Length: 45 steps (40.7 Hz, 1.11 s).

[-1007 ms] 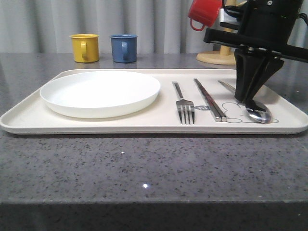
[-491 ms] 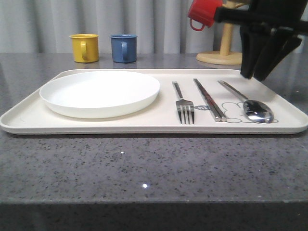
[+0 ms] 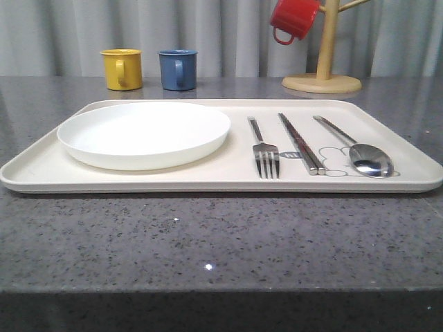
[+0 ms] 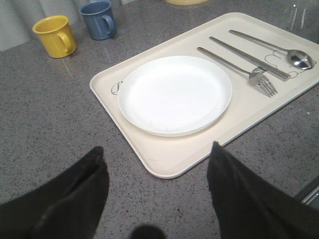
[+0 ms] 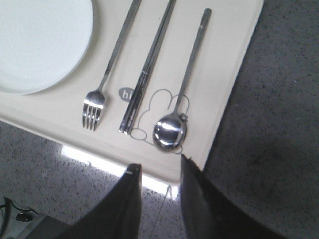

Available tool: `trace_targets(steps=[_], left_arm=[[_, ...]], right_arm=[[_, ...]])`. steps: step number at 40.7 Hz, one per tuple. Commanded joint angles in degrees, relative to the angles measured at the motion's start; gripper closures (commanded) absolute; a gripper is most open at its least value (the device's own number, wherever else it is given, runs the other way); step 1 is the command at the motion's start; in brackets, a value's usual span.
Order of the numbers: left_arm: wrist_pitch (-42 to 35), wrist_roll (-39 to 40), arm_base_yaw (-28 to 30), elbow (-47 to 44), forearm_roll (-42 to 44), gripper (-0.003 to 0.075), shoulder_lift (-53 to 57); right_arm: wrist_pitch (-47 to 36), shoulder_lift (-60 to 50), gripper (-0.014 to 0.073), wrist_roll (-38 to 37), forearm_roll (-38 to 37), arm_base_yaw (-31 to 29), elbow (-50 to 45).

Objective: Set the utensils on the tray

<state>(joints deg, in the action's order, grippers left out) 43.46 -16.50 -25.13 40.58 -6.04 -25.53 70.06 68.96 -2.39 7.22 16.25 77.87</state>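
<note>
We record the large flat cream rectangular tray [image 3: 41, 169] with rounded corners and raised rim, lying on the speckled grey stone worktop [image 3: 208, 249].

On its left part we note a round white plate [image 3: 144, 133].

To the right of the plate, side by side and apart from one another, we list:
- a slim silver four-tined fork [image 3: 265, 152];
- a pair of straight silver chopsticks [image 3: 300, 142];
- a long-handled silver spoon [image 3: 363, 153] with an oval bowl, lying partly on the grey rabbit drawing.

We find all three pieces flat inside the rim, none overhanging.

The left tool [image 4: 154, 194] hangs over bare worktop just off the tray's near corner, fingers spread wide, empty. The right tool [image 5: 158, 199] hovers by the tray edge nearest the spoon's bowl, fingers narrowly parted, gripping nothing.

We judge the placing complete: no utensil lies off the tray.
</note>
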Motion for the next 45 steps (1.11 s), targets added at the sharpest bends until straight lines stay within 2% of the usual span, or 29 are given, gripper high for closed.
trace_targets(steps=[1,7,25,35,45], left_arm=[[-4.48,0.56,-0.34,1.62,-0.86,0.0298,-0.27],[-4.48,0.56,-0.34,1.62,-0.86,0.0298,-0.27],[-4.48,0.56,-0.34,1.62,-0.86,0.0298,-0.27],[-4.48,0.56,-0.34,1.62,-0.86,0.0298,-0.27],[-4.48,0.56,-0.34,1.62,-0.86,0.0298,-0.27]], right_arm=[[-2.42,-6.63,0.0359,1.11,-2.28,0.05,-2.99],[-3.78,-14.33,0.0359,1.11,-4.5,0.05,-10.52],[-11.77,-36.13,0.0359,1.11,-4.63,0.05,-30.51],[-13.66,-43.15,0.0359,1.11,-4.63,0.05,-34.55],[-14.31,-44.49,0.0359,1.11,-4.63,0.05,-34.55]])
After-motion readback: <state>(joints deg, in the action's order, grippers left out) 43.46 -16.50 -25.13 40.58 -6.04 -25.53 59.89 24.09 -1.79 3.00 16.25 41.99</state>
